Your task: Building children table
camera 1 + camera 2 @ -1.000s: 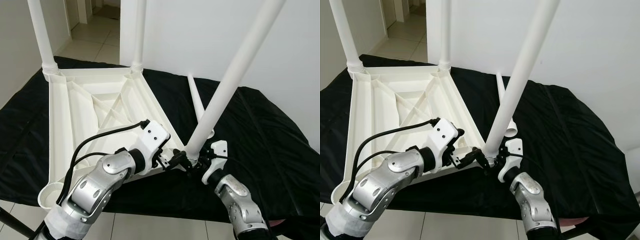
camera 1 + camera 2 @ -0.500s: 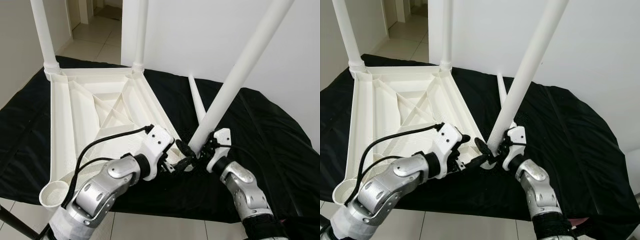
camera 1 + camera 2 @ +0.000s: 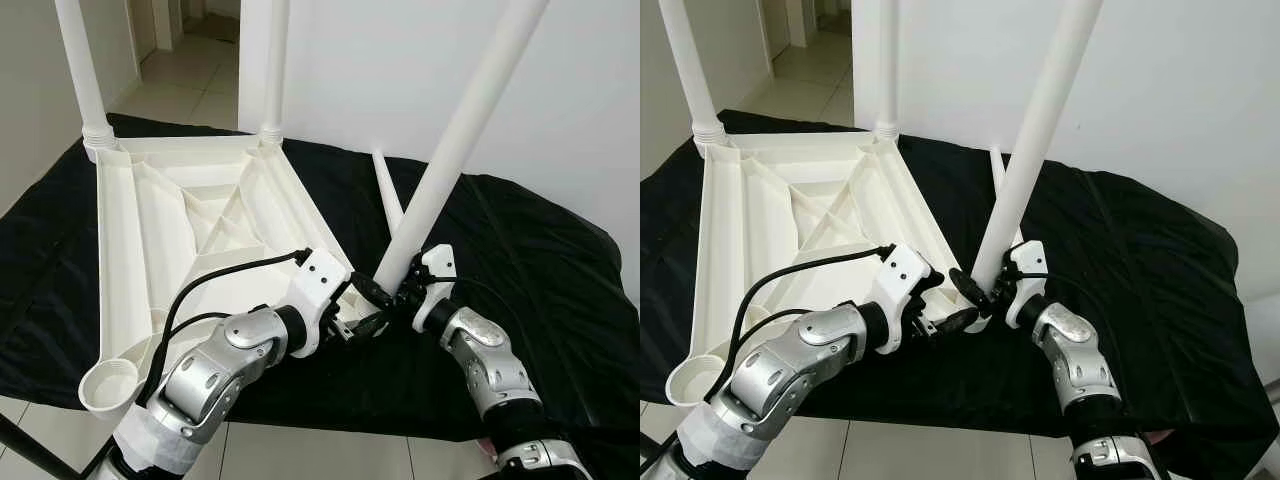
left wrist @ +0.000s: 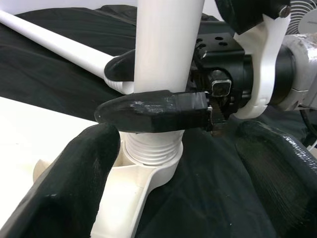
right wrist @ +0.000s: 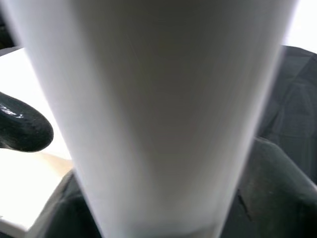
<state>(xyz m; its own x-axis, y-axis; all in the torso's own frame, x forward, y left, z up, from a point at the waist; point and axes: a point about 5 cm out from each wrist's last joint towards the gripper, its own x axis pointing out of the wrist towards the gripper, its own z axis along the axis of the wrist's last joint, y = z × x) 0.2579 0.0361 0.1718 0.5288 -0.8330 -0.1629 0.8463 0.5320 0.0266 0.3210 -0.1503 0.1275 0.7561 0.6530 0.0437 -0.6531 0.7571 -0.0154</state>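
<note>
The white children's table top lies upside down on a black cloth. Two white legs stand in its far corners. My right gripper is shut on a third leg near its lower end and holds it tilted to the right. The leg's threaded end sits at the near right corner socket. My left gripper is open, one finger on each side of that socket. A right finger crosses the leg just above the thread.
A fourth leg lies loose on the black cloth behind the held one. The near left corner socket overhangs the cloth's front edge. Tiled floor and a doorway lie at the back left, with a white wall behind.
My right gripper has moved a little up the leg, whose lower end was already at the corner socket. My left gripper was already at that corner and has opened around it.
</note>
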